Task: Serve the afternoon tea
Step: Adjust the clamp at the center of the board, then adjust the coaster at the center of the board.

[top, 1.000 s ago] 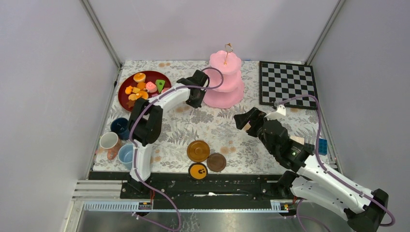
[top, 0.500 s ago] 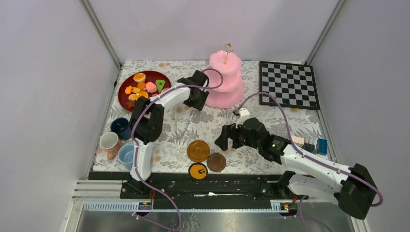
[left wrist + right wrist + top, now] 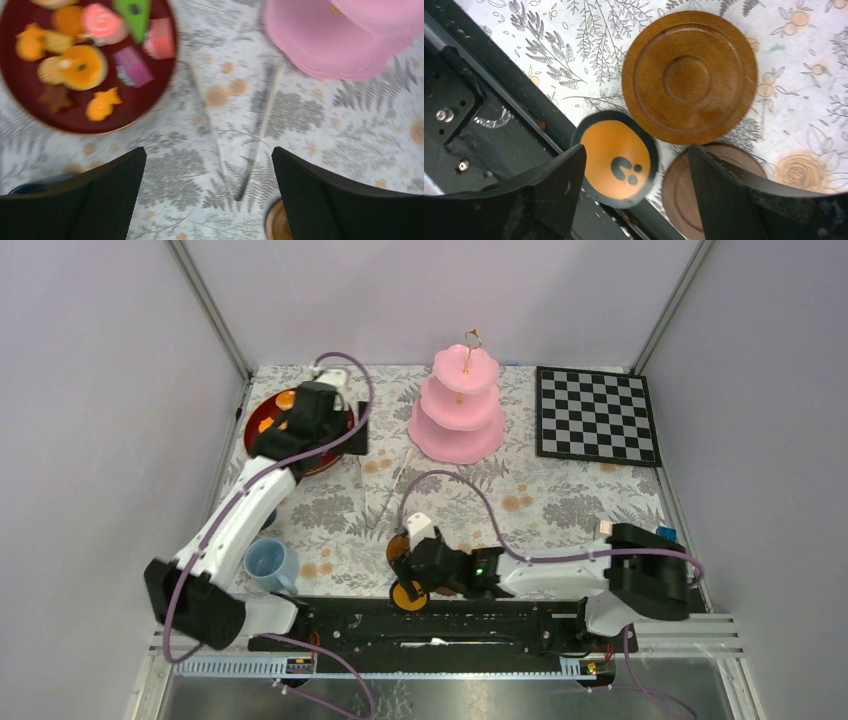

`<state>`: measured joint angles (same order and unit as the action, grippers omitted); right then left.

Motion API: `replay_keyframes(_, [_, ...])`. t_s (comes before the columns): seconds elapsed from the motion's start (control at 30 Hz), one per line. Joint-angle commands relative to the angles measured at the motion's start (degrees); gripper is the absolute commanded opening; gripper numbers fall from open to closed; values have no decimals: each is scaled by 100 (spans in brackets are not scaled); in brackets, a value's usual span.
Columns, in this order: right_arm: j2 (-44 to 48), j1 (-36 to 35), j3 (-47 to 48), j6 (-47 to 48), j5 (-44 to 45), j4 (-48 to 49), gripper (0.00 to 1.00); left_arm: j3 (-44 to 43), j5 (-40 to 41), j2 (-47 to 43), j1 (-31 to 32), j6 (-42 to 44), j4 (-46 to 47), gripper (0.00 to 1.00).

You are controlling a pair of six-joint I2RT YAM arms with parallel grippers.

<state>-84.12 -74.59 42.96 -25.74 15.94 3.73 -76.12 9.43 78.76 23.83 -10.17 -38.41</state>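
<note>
Right pincer [image 3: 634,167] now above saucers [image 3: 689,77], disc [image 3: 616,157]

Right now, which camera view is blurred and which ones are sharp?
Left wrist view: the pastries on the red plate and the pink cake stand are smeared. Right wrist view: the brown saucer is fairly sharp, only the near fingers are soft. Top external view: sharp, evenly lit.

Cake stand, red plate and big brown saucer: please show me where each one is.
pink cake stand [image 3: 457,450], top view, front of the bottom tier.
dark red plate [image 3: 141,98], left wrist view, bare part near lower right edge.
big brown saucer [image 3: 689,77], right wrist view, centre.
</note>
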Motion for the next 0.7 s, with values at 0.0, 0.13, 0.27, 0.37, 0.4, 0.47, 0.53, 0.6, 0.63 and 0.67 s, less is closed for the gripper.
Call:
replay_keyframes(0.0, [-968,-584,1013,-363,1004,-121,80,792,448,-728,-554,-162,473,99])
replay_keyframes(0.13, [-1664,-1174,1742,53,1417,-580,84,1196,530,-1136,-702,-226,856,99])
replay_keyframes(0.27, [-2052,-1347,2099,61,1595,-1073,83,1325,521,-1064,-727,-273,920,99])
replay_keyframes(0.37, [-2074,-1401,2072,59,1612,-1130,78,1513,459,-1026,-730,-296,1039,99])
replay_keyframes(0.4, [-2080,-1416,2065,39,1613,-1187,76,1561,453,-1029,-731,-293,1069,99])
replay_keyframes(0.47, [-2118,-1440,2044,-23,1614,-1258,74,1642,461,-1034,-744,-280,1104,99])
replay_keyframes(0.53, [-2177,-1478,2056,-58,1655,-1338,73,1676,467,-1038,-749,-275,1135,99])
replay_keyframes(0.6, [-2257,-1510,2126,-58,1764,-1464,73,1688,442,-1038,-753,-275,1164,99])
replay_keyframes(0.63, [-2297,-1522,2167,-49,1793,-1532,72,1688,423,-1032,-749,-275,1169,99])
replay_keyframes(0.67, [-2321,-1524,2198,-64,1819,-1591,72,1688,412,-1025,-749,-275,1170,99])
